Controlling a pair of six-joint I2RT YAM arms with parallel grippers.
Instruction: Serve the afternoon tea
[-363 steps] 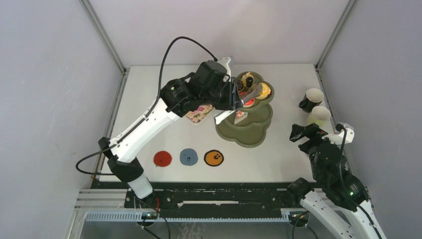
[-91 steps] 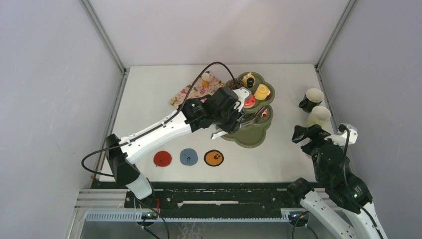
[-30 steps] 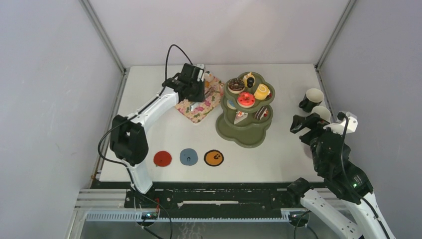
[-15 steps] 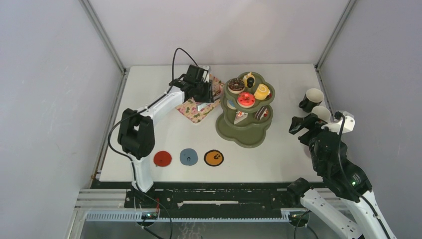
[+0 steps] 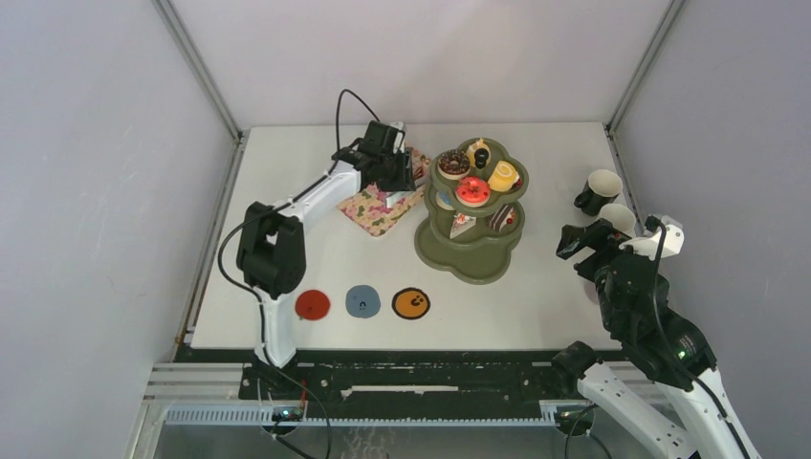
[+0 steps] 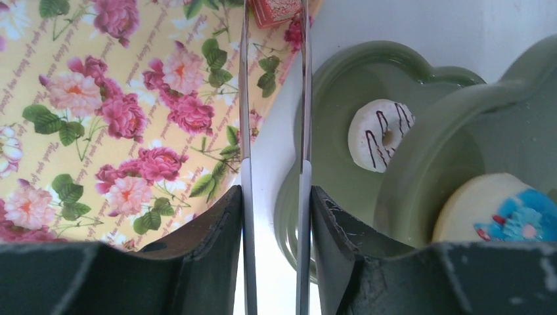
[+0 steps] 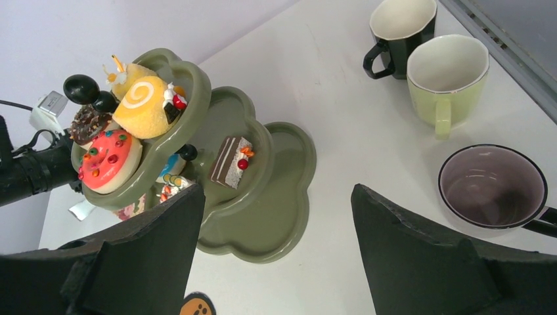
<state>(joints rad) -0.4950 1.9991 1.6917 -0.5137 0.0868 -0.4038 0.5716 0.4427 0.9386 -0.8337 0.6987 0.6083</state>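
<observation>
**Left gripper pinched on a red cake piece, over the tray corner**

Left gripper [image 6: 273, 26]: jaws drawn in narrow. A small red cake piece [image 6: 274, 6] fills the gap at my fingertips and seems to touch both sides. Its top is cut off by the frame edge.

Below me is a corner of the pink floral tray [image 6: 98, 98]. The olive-green stand [image 5: 478, 271] sits just beside it, with a thin strip of white table [image 5: 287, 249] between them.

Stand, top tier, around the black knob [image 5: 481, 153]:
- chocolate donut [image 5: 452, 163]
- red donut [image 5: 471, 190]
- yellow swirl roll [image 5: 503, 176]

Middle tier:
- striped cake slice [image 7: 231, 161]
- blue-flowered cake [image 6: 499, 213]

On the tier below the blue-flowered cake, on the side facing the tray, lies a white donut [image 6: 378, 134] with dark stripes.

Right gripper [image 7: 274, 193]: spread wide and holding nothing. It hangs near the right edge of the table.

Mugs, right side of the table, well apart from the stand:
- The black mug [image 7: 401, 26] and pale green mug [image 7: 446, 72] stand upright, just beside each other.
- The dark-rimmed mug [image 7: 492, 187] stands nearer to me, also upright.

Red coaster [image 5: 313, 304], blue coaster [image 5: 362, 301] and orange coaster [image 5: 411, 303]: in a row on the near side of the table.
</observation>
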